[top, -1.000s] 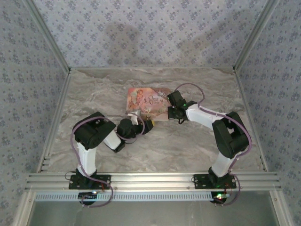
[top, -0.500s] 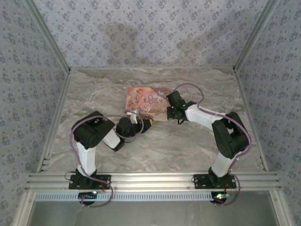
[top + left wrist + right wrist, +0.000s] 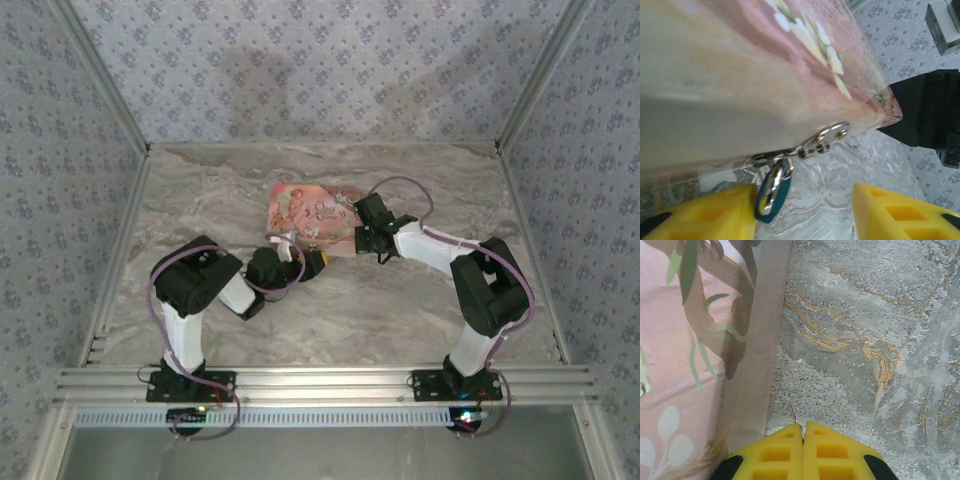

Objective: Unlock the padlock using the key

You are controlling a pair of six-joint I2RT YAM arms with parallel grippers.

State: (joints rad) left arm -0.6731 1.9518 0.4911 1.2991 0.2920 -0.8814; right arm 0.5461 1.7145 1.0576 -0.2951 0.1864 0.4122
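Note:
The padlock (image 3: 777,198) is a tiny teal lock with a silver shackle, hanging from the metal hasp (image 3: 832,136) at the pink illustrated box's (image 3: 740,75) lower edge. My left gripper (image 3: 802,205) is open, its yellow fingers on either side of the lock. The lock rests against the left finger (image 3: 715,212). In the top view the left gripper (image 3: 316,262) sits at the box's (image 3: 310,215) near edge. My right gripper (image 3: 803,427) is shut on the key, whose thin blade (image 3: 793,413) pokes out between the pads beside the box's wall (image 3: 757,355). From above, that gripper (image 3: 364,243) stands at the box's right end.
The marble-patterned table (image 3: 400,300) spreads out on all sides of the box. Patterned walls and metal frame posts (image 3: 110,90) enclose the space. The right arm's black wrist (image 3: 925,110) looms just past the box corner in the left wrist view.
The left gripper's jaws narrowed and then spread wider again, and the left arm edged slightly toward the box. The right arm has stayed put.

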